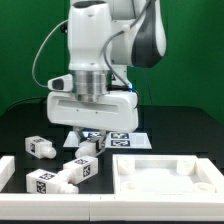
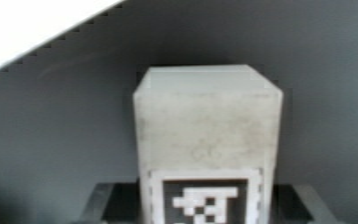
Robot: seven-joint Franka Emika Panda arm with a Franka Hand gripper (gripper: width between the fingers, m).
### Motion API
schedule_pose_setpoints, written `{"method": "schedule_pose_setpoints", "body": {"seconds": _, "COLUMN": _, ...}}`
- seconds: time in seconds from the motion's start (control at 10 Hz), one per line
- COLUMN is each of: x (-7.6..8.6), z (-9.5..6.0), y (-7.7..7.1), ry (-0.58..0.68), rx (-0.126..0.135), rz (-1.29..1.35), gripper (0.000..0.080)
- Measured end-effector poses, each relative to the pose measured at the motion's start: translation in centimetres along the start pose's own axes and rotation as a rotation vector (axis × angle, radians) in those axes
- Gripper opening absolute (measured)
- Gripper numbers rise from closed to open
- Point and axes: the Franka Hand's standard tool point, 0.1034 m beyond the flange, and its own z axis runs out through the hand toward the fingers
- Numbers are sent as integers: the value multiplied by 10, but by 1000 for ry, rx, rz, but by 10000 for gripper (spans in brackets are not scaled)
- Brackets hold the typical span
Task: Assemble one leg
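In the exterior view my gripper (image 1: 91,138) is down low over the table, among the white legs. The leg (image 1: 88,148) sits between its fingers. In the wrist view this leg (image 2: 202,115) fills the middle as a chunky white block, with its black-and-white tag end nearest the gripper (image 2: 201,200). A dark finger (image 2: 115,200) presses against each side of the tag end. The jaws stand closed on it. Whether the leg still touches the table I cannot tell.
Three more legs lie at the exterior view's left: one (image 1: 40,145) at the back, two (image 1: 42,182) (image 1: 78,170) in front. The large white tray-like panel (image 1: 165,178) lies at the front right. The marker board (image 1: 122,136) lies behind the gripper.
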Motion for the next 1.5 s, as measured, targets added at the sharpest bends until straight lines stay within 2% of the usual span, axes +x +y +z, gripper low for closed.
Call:
{"method": "schedule_pose_setpoints", "body": {"seconds": 0.1, "x": -18, "z": 1, "y": -14, "ry": -15, "rx": 0, "rz": 128, "gripper": 284}}
{"method": "schedule_pose_setpoints", "body": {"seconds": 0.2, "x": -28, "z": -3, "y": -34, "ry": -22, "rx": 11, "rz": 233, "gripper": 284}}
{"method": "schedule_pose_setpoints", "body": {"seconds": 0.4, "x": -38, "z": -6, "y": -59, "ry": -33, "rx": 30, "rz": 405, "gripper": 284}}
{"method": "schedule_pose_setpoints", "body": {"seconds": 0.5, "x": -45, "z": -3, "y": -67, "ry": -30, "rx": 22, "rz": 367, "gripper": 284}}
{"method": "schedule_pose_setpoints", "body": {"seconds": 0.9, "x": -46, "z": -2, "y": -65, "ry": -37, "rx": 18, "rz": 391, "gripper": 284}}
{"method": "schedule_pose_setpoints", "body": {"seconds": 1.0, "x": -60, "z": -4, "y": -73, "ry": -82, "rx": 1, "rz": 515, "gripper": 284}}
{"method": "schedule_pose_setpoints", "body": {"seconds": 1.2, "x": -63, "z": -5, "y": -73, "ry": -94, "rx": 7, "rz": 724, "gripper": 284}}
{"method": "schedule_pose_setpoints", "body": {"seconds": 1.3, "x": -67, "z": -5, "y": -79, "ry": -101, "rx": 7, "rz": 860, "gripper": 284}}
{"method": "schedule_pose_setpoints", "body": {"seconds": 1.5, "x": -69, "z": -5, "y": -81, "ry": -102, "rx": 9, "rz": 909, "gripper": 284}}
